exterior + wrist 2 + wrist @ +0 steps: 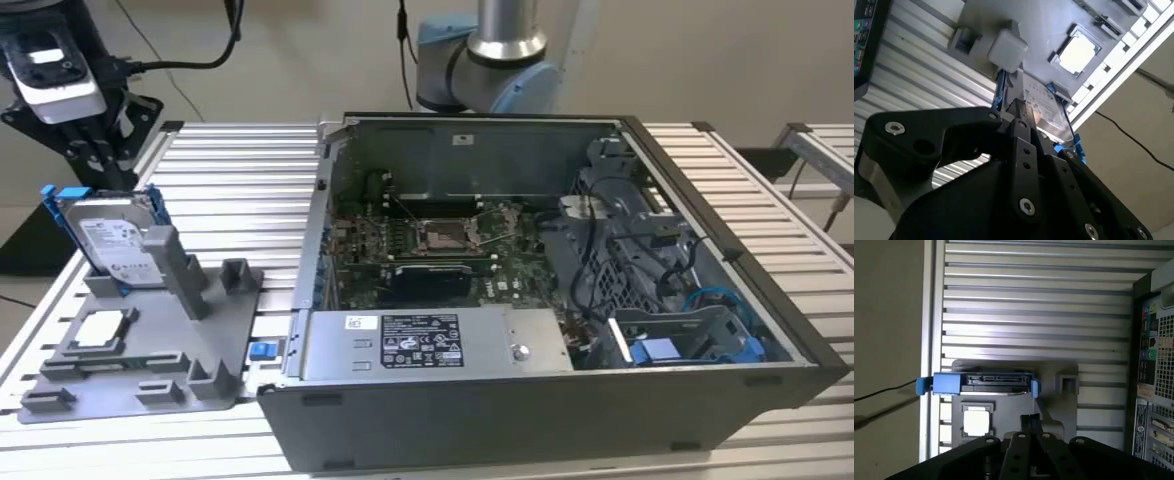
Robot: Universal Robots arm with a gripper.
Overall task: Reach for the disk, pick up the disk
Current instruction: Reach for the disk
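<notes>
One disk (114,240) stands upright on its edge in a slot of a grey holder (167,345), at the exterior view's left. It has two blue rails, one along each side. The one gripper (107,165) hangs just above the disk's top edge. It is closed, but I cannot tell whether it touches the disk. One square silver chip (100,328) lies flat in the holder, near the disk. One open computer case (534,410) sits beside the holder on the slatted metal table (254,190).
</notes>
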